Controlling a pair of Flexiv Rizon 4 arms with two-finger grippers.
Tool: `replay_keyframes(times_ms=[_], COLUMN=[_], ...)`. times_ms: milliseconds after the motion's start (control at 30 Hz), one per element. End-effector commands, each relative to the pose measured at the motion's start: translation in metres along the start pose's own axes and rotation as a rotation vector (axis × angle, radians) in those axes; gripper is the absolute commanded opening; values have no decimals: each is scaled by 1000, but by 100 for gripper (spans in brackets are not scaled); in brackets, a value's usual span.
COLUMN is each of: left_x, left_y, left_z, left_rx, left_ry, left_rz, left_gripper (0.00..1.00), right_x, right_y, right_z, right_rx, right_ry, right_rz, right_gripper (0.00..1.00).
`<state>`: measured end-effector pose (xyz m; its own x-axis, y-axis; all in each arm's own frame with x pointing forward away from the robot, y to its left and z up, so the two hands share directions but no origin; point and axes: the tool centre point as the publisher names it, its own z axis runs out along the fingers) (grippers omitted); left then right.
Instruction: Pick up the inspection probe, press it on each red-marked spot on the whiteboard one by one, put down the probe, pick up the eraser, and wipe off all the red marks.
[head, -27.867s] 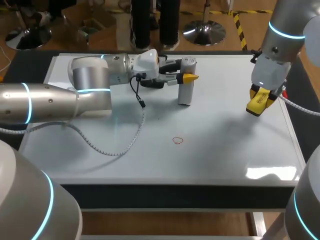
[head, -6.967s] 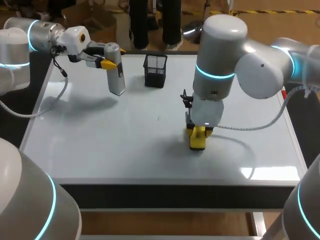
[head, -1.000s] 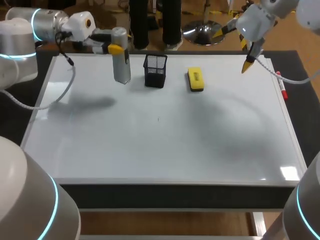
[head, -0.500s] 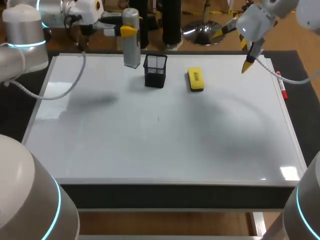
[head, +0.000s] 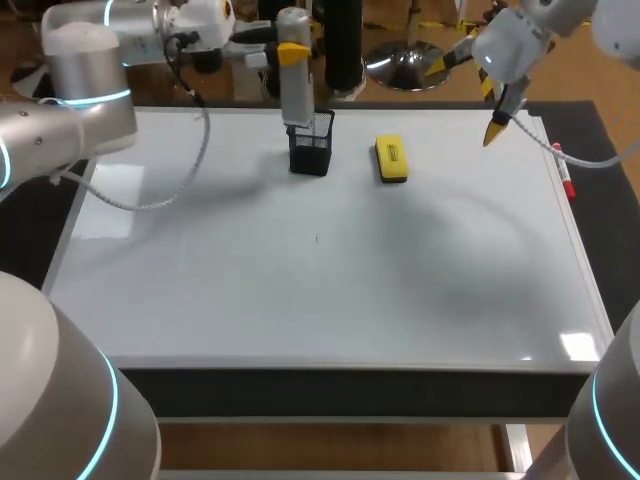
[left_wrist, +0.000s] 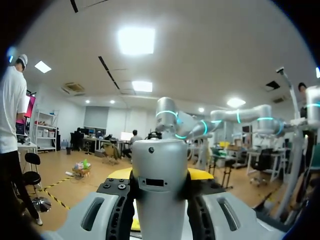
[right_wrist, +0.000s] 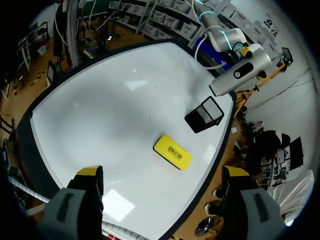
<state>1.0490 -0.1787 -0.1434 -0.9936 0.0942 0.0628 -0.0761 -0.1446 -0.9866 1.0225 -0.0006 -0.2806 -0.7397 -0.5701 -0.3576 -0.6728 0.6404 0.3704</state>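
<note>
Probe (head: 295, 85) at basket (head: 311, 150) (in left tool (head: 289, 47))

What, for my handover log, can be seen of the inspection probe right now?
The inspection probe is a smooth silver-grey cylinder, metallic-looking, with a rounded top, a small dark hole near that top and a dark rectangular slot below it. It stands upright, clamped from two sides around its upper half by the left gripper with its yellow-tipped fingers. Its lower end hangs at the rim of the black mesh holder; whether it touches the holder or is inside it cannot be told.
</note>
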Motion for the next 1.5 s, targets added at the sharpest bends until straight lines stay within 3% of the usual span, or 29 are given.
replay_keyframes(times_ms=[33,433,1133,1500], left_x=[-9,-24,-35,-42], left_y=[4,16,41,66], left_z=[8,15,15,15], left_rx=[-1,-4,-1,8], left_ry=[21,46,-10,-23], left_rz=[2,-10,-14,-26], left_gripper=[0,0,0,0], right_x=[0,0,0,0], right_y=[-1,-1,-1,-1], right_z=[-1,-1,-1,-1], right_rx=[2,2,2,2], right_ry=[4,4,4,4], right_rz=[-2,-2,-2,-2], right_gripper=[100,100,100,100])
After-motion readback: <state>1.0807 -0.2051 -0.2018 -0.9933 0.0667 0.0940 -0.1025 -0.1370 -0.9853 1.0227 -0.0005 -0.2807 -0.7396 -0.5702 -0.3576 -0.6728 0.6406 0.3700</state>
